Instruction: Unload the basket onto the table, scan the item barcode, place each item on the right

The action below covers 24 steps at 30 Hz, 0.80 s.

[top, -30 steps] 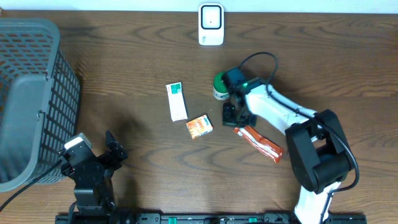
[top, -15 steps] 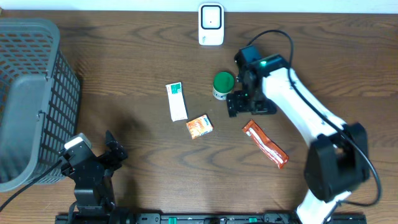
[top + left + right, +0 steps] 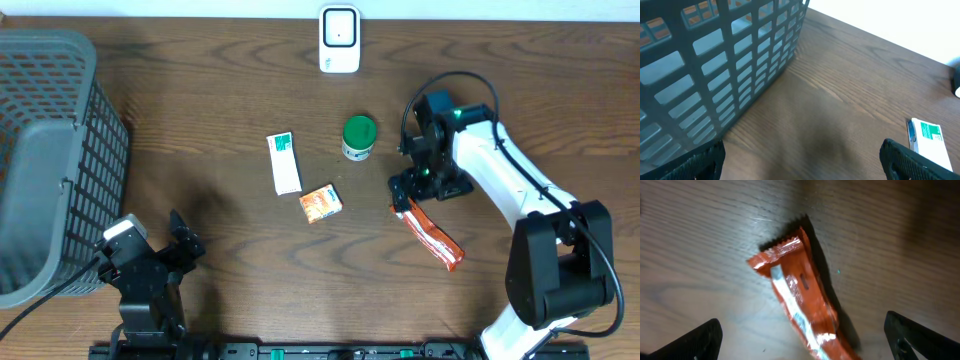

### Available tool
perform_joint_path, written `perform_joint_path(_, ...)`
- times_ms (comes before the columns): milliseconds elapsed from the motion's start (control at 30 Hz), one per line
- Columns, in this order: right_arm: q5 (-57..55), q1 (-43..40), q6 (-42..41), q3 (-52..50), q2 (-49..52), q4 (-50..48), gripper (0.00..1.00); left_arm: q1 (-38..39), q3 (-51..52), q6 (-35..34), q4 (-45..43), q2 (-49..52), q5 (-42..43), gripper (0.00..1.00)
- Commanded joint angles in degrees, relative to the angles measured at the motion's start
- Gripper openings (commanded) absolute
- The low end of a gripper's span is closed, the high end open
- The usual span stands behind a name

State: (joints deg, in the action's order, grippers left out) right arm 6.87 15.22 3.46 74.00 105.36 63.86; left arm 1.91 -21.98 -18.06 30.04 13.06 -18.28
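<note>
Below right pincer [image 3: 425, 189], orange wrapper [image 3: 795, 300], print unreadable

The left gripper [image 3: 801, 167] stands wide open, with only its two dark fingertips [image 3: 700, 162] showing, one in each near corner, and nothing between them but bare wood. The brown wooden table [image 3: 850, 75] fills most of the view, its grain running from near left to far right, with a soft dark shadow on it near the middle. At far left a grey plastic basket [image 3: 715, 65] stands on the table, its wall a grid of rectangular holes. Near the right fingertip lies a white box [image 3: 931, 142] with a green label, flat on the wood, apart from the basket. At the right edge something small is cut off, too little to tell.
</note>
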Motion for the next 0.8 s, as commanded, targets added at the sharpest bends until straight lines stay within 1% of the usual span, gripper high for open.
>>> perform_joint_path(0, 1.22, -0.13, 4.37, -4.42, -0.02, -3.69, 0.99, -0.24, 0.15, -0.26, -0.04, -0.09, -0.17, 0.99)
perform_joint_path(133, 3.28, -0.13, 5.73, -8.98, -0.02, -7.96, 0.99, -0.24, 0.15, -0.26, -0.04, -0.09, -0.17, 0.99)
perform_joint_path(333, 3.96, -0.13, 6.95, -12.55, -0.02, -9.07, 0.99, -0.24, 0.15, -0.26, -0.04, -0.09, -0.17, 0.99)
perform_joint_path(367, 3.96, -0.13, 6.95, -12.76, -0.02, -9.03, 0.98, -0.24, 0.15, -0.26, -0.04, -0.09, -0.17, 0.99)
perform_joint_path(433, 3.98, -0.13, 6.99, -13.09, -0.02, -8.81, 0.94, -0.24, 0.15, -0.26, -0.04, -0.09, -0.17, 0.98)
perform_joint_path(500, 4.0, -0.13, 7.13, -13.35, -0.02, -8.87, 0.79, -0.24, 0.15, -0.26, -0.04, -0.09, -0.17, 0.99)
perform_joint_path(533, 4.0, -0.13, 7.1, -13.6, -0.02, -9.03, 0.65, -0.24, 0.15, -0.26, -0.04, -0.09, -0.17, 0.99)
perform_joint_path(567, 4.0, -0.13, 7.1, -13.86, -0.02, -9.07, 0.45, -0.24, 0.15, -0.26, -0.04, -0.09, -0.17, 0.98)
perform_joint_path(600, 4.02, -0.13, 7.08, -14.12, -0.02, -9.4, 0.31, -0.24, 0.15, -0.26, -0.04, -0.09, -0.17, 0.99)
perform_joint_path(633, 4.17, -0.13, 6.84, -14.51, -0.02, -10.12, 0.22, -0.24, 0.15, -0.26, -0.04, -0.09, -0.17, 0.99)
perform_joint_path(667, 4.17, -0.13, 6.51, -14.82, -0.02, -10.99, 0.1, -0.24, 0.15, -0.26, -0.04, -0.09, -0.17, 0.99)
perform_joint_path(700, 4.15, -0.13, 5.84, -14.99, -0.02, -11.67, 0.01, -0.24, 0.15, -0.26, -0.04, -0.09, -0.17, 0.99)
perform_joint_path(767, 4.17, -0.13, 3.76, -15.02, -0.02, -13.03, 0.01, -0.24, 0.15, -0.26, -0.04, -0.09, -0.17, 0.99)
